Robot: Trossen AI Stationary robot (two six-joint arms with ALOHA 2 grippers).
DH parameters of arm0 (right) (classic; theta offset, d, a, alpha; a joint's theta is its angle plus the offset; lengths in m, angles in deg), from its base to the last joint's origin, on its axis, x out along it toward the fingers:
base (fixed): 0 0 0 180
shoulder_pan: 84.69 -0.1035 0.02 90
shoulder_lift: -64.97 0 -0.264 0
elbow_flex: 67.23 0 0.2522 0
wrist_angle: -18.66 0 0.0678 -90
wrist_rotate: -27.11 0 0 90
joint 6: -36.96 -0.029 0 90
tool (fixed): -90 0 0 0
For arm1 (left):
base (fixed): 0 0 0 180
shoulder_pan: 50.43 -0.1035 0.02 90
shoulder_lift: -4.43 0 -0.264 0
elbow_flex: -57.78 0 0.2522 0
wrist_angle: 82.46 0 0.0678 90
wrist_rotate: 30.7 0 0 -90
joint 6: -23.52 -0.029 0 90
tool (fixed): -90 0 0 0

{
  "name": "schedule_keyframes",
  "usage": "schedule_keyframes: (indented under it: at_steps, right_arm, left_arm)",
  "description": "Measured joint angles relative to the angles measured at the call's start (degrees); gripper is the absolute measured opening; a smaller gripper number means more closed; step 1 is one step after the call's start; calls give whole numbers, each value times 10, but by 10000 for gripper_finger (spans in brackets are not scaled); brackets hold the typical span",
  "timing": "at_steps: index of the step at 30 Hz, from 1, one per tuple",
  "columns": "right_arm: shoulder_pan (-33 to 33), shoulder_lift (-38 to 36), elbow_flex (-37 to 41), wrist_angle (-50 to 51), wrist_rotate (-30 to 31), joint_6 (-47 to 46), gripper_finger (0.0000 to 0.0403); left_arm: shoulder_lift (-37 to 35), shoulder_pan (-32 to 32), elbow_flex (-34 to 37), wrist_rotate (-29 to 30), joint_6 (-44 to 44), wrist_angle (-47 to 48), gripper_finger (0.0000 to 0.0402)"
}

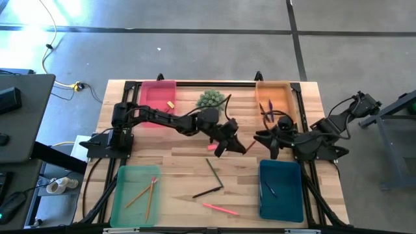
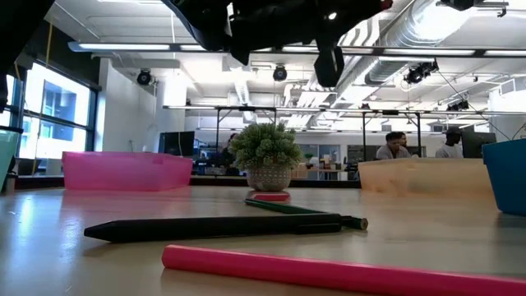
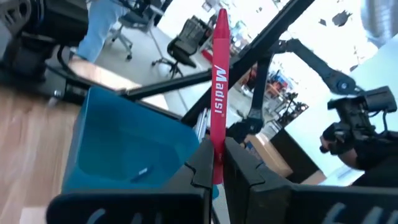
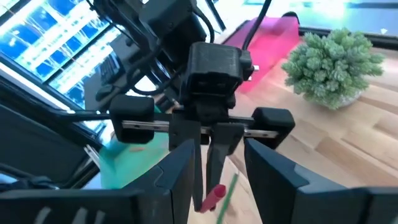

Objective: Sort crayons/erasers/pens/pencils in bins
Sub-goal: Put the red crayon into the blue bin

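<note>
Step in hand: handover of a red crayon [image 3: 217, 93] mid-bench. Your left gripper [image 1: 224, 144] has its fingers clamped on the crayon's lower end, held up off the bench [image 1: 182, 175] between the orange bin [image 1: 157, 94] and the blue bin [image 1: 281, 188]. Your right gripper [image 1: 268, 142] sits close, facing it, fingers apart and empty. Next move, as I judge it: bring the right fingers around the free end, close, then release the left. Two purple-looking sticks already lie in the orange bin [image 1: 273, 97], the likely destination.
</note>
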Motion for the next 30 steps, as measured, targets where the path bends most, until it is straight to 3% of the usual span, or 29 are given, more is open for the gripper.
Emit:
schedule_keyframes:
  at_steps: [12,21,30]
  right_arm:
    - [0,8,0,-18,6,8,134]
    - [0,39,0,-42,-5,13,128]
    - [0,61,0,-40,-16,11,27]
  left_arm:
    - [0,1,0,15,35,-75,1]
    - [-1,1,0,33,47,-79,1]
    - [0,3,0,33,44,-78,1]
